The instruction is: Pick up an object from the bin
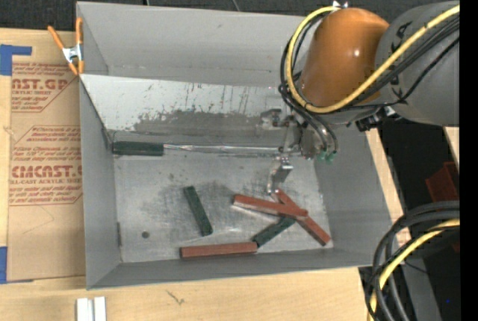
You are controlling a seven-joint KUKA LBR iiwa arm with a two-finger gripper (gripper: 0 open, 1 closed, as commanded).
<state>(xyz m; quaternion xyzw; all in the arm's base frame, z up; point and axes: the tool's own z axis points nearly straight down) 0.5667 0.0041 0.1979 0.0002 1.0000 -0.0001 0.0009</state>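
Your gripper (281, 179) hangs just over the crossed red sticks (258, 203); you cannot tell if it is spread wide or closed.

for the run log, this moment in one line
end effector: low over crossed red-brown bars, right of bin | bars: lying flat | pick: not done

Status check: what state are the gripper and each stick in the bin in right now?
gripper: low in the bin's right side, over the crossed red-brown sticks.
long red-brown stick: flat, crossed with another.
slanted red-brown stick: lying across it.
dark green stick beside them: flat, end against them.
front red-brown stick: flat by the near wall.
middle dark green stick: flat, alone.
back dark green stick: flat along the far wall.
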